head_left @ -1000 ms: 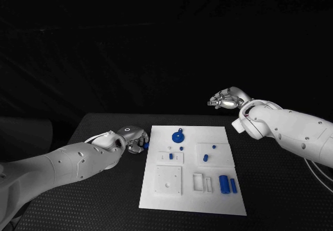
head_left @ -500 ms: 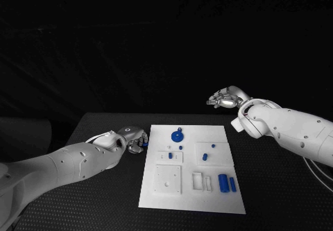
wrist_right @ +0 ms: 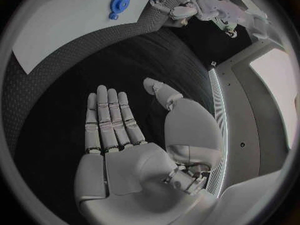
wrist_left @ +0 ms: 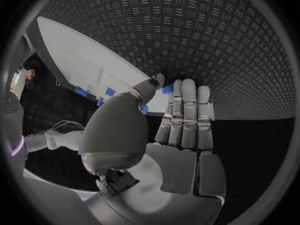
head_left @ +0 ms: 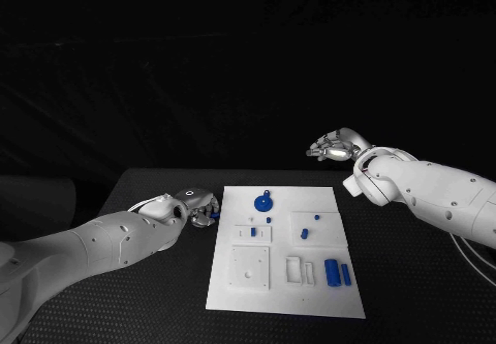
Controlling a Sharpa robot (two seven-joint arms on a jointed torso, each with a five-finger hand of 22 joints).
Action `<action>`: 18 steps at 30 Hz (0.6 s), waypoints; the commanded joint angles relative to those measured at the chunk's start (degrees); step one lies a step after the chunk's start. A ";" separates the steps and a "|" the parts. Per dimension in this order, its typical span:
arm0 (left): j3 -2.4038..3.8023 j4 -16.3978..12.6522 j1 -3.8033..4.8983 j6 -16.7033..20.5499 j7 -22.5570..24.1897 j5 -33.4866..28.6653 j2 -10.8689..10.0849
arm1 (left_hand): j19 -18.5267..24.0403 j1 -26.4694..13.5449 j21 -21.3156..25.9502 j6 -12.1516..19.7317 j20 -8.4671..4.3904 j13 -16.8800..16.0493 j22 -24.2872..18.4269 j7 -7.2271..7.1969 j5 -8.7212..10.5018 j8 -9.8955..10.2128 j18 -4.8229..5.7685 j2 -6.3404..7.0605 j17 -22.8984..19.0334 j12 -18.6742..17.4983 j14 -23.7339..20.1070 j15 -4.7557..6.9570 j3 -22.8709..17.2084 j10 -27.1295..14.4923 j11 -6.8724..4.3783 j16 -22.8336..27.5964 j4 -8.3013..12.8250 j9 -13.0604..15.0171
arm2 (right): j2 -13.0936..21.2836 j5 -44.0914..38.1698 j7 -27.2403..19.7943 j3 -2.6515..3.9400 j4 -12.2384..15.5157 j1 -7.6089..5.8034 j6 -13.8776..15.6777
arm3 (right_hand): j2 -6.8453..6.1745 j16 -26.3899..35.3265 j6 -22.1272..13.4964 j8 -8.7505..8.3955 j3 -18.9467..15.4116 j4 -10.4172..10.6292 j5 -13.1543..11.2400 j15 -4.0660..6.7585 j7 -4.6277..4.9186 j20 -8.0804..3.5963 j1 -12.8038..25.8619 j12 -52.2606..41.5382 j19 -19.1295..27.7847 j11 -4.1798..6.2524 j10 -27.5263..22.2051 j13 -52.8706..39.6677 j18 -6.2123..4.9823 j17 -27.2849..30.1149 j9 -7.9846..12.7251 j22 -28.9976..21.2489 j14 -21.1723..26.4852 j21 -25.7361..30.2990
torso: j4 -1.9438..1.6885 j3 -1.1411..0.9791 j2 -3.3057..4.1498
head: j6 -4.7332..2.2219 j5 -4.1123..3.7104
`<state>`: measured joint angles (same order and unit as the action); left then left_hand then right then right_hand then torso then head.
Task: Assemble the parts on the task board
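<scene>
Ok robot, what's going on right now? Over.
Left hand part open at a small blue part beside the board. Right hand open, raised behind the table. Nothing in the way.

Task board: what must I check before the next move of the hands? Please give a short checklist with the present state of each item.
1. Right hand holds nothing, fingers apart: ok.
2. Right hand is away from the task board: ok, it is raised past the table's far edge.
3. Left hand is beside the board's left edge, not over it: ok.
4. Left hand holds a part: cannot tell; a blue bit shows by its fingertips.
5. Round blue part and larger blue cylinder lie uncovered on the board: ok.
</scene>
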<state>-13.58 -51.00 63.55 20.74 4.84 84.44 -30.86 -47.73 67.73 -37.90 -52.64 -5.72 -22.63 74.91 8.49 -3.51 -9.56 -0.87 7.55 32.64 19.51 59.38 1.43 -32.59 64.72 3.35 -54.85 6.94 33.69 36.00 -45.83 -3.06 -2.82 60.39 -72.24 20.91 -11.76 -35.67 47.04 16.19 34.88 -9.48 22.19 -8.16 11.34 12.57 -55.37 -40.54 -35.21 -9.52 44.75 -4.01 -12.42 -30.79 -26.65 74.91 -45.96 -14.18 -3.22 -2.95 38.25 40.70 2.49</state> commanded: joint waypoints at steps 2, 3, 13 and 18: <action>-0.15 -0.62 -0.24 -1.08 0.27 0.29 -0.17 | 0.18 -0.39 0.29 -0.91 -1.52 -0.15 1.27 0.06 0.22 -0.52 0.11 -1.63 0.25 0.32 -0.38 0.27 0.18 0.68 -0.08 -0.39 -0.76 -0.11 | 0.03 -0.05 -0.53 0.02 0.06 0.01 -0.72 | 0.20 0.28 -0.36 0.22 -0.13 0.25 0.36 -0.12 0.13 0.18 0.50 0.35 -0.07 0.04 0.51 0.06 0.11 0.05 0.10 0.95 0.25 0.34 | -0.03 0.01 0.00 | 0.13 -0.10; -0.15 -0.68 -0.24 -0.83 0.31 0.06 -0.24 | 0.21 -0.86 0.31 -1.01 -1.53 -0.18 1.26 0.07 0.23 -0.57 0.13 -2.28 0.34 0.30 -0.39 0.28 0.34 0.74 -0.07 -0.44 -1.22 -0.21 | 0.05 -0.05 -0.53 0.02 0.06 0.01 -0.72 | 0.20 0.28 -0.36 0.22 -0.14 0.26 0.36 -0.12 0.13 0.19 0.51 0.35 -0.08 0.04 0.51 0.06 0.11 0.05 0.10 0.95 0.25 0.35 | -0.03 0.01 0.00 | 0.13 -0.10; -0.15 -1.04 -0.23 0.05 0.09 -0.12 -0.60 | 0.19 -2.72 0.34 -1.61 -1.71 -0.28 1.25 -0.16 0.13 -0.88 0.11 -5.80 0.77 0.18 -0.31 0.47 0.72 1.28 -0.11 -0.67 -3.38 -0.78 | 0.08 -0.05 -0.51 0.02 0.07 0.01 -0.83 | 0.21 0.28 -0.36 0.22 -0.17 0.33 0.39 -0.12 0.13 0.19 0.60 0.36 -0.10 0.04 0.52 0.06 0.10 0.06 0.10 0.97 0.26 0.39 | -0.05 0.03 -0.02 | 0.16 -0.29; -0.15 -0.51 -0.23 0.21 -0.43 0.02 -0.64 | 0.13 -2.40 0.25 -1.78 -1.82 -0.31 1.29 -0.25 0.19 -0.99 0.06 -7.00 0.93 0.14 -0.20 0.57 0.47 1.50 -0.13 -0.81 -3.30 -0.94 | 0.10 -0.05 -0.48 0.02 0.06 0.01 -0.92 | 0.19 0.29 -0.36 0.22 -0.17 0.32 0.40 -0.12 0.12 0.19 0.60 0.37 -0.10 0.04 0.52 0.06 0.09 0.06 0.11 0.98 0.26 0.41 | 0.00 0.00 -0.03 | 0.08 -0.29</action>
<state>-13.60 -51.74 63.52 21.42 4.91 84.31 -31.42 -47.72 65.34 -37.90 -54.04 -5.72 -22.89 74.95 8.28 -3.50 -10.21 -0.87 0.91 33.53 19.51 59.17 1.64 -31.94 65.83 3.06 -55.47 3.76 32.64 36.09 -45.83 -3.05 -2.81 60.39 -72.24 20.77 -11.53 -35.67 47.04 16.19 34.71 -9.32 22.19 -8.16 11.34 12.56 -55.14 -40.54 -35.21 -9.52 44.75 -4.01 -12.43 -30.80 -26.60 74.91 -45.96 -13.96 -3.26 -2.94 38.22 40.82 2.20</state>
